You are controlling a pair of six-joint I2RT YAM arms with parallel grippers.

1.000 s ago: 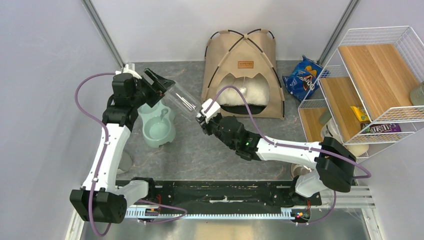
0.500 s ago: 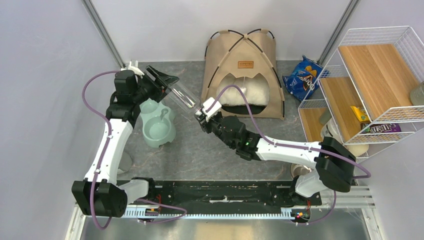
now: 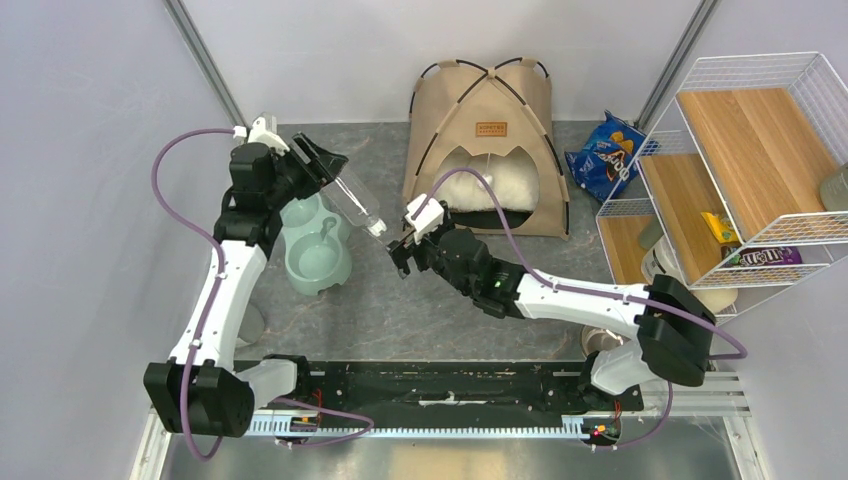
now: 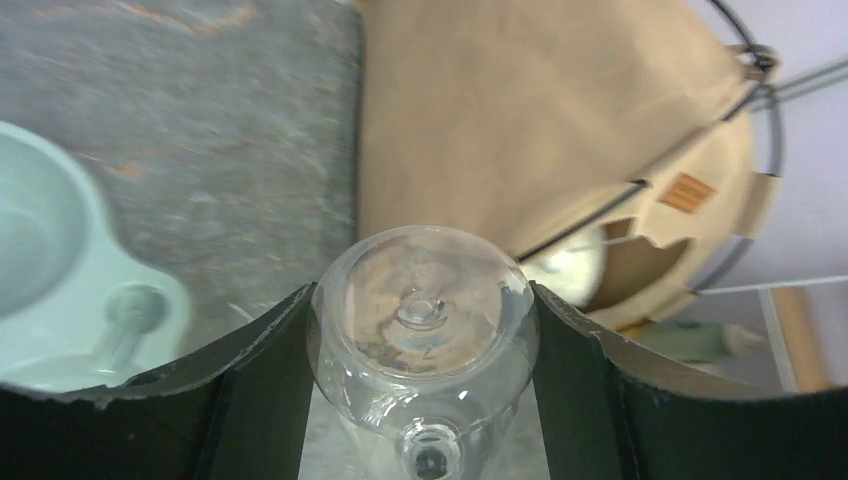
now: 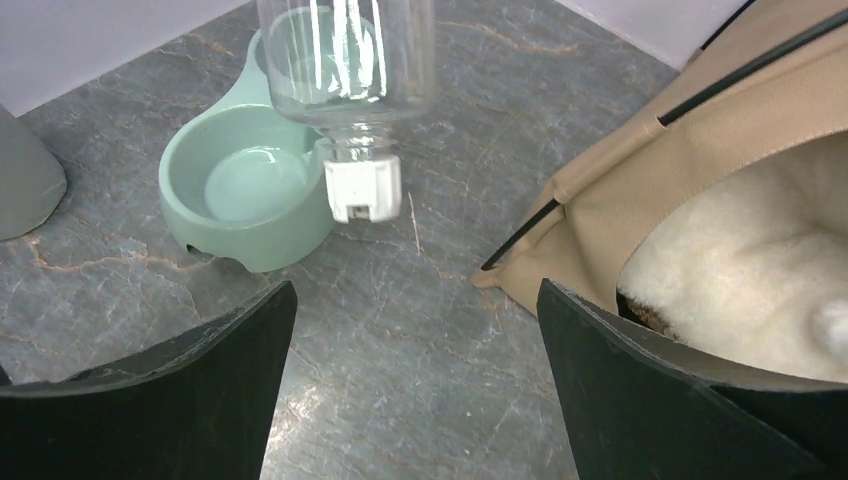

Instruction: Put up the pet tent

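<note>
Pet tent (image 3: pixel 487 140) stands at upper centre of the frame on the table (image 3: pixel 380 300), a white pillow (image 3: pixel 495 185) inside. Left pincer (image 3: pixel 325 168) clamps a clear bottle (image 3: pixel 357 200) near a green bowl (image 3: pixel 315 255); right pincer (image 5: pixel 415 290) gapes wide, empty.

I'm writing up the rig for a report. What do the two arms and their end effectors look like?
Both the left arm and right arm have white links, chunky black joint housings and a looping purple cable. A small green light glows on the right one. The left end effector and right end effector carry broad, flat black fingers.
</note>
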